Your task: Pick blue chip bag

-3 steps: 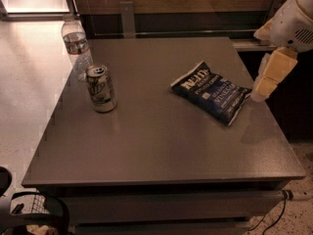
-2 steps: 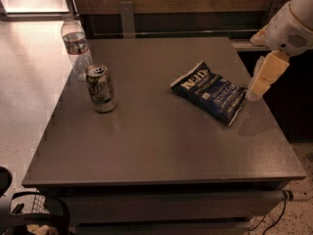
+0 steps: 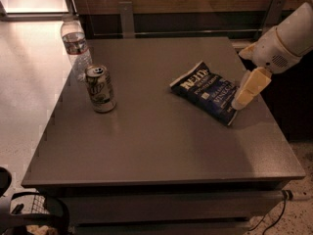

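The blue chip bag (image 3: 206,92) lies flat on the grey table (image 3: 156,141), right of centre, with white lettering facing up. My gripper (image 3: 243,99) comes in from the right on a white arm (image 3: 288,38). Its cream fingers hang down just above the bag's right end, over the table's right side.
A green-and-white can (image 3: 100,88) stands upright on the left part of the table. A clear water bottle (image 3: 76,45) stands behind it at the far left corner. Dark rails and a wall run behind the table. A cable hangs at the lower right.
My gripper has moved down and slightly left, from off the bag's right end to over that end. The bag, can and bottle have not moved.
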Tool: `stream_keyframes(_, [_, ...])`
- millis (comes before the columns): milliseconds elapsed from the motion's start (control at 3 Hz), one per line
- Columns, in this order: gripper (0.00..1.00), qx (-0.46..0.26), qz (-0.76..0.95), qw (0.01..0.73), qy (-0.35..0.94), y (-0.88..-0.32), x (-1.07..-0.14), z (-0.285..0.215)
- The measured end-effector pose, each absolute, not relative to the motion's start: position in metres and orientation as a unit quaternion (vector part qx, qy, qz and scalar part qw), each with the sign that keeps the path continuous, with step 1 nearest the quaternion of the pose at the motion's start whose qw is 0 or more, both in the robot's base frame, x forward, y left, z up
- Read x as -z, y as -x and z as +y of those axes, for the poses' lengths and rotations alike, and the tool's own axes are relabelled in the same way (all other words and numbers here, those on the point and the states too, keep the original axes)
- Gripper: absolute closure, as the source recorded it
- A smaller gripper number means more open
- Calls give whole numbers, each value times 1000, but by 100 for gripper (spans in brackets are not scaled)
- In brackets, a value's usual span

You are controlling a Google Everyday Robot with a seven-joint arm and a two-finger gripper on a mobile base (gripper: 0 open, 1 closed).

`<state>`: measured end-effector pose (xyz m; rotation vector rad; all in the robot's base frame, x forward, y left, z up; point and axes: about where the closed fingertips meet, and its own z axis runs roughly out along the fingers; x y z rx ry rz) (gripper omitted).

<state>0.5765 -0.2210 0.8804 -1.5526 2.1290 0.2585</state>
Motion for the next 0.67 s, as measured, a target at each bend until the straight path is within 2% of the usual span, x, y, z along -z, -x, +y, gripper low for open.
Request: stream_keyframes(667, [0, -107, 773, 279, 559, -581, -857, -184])
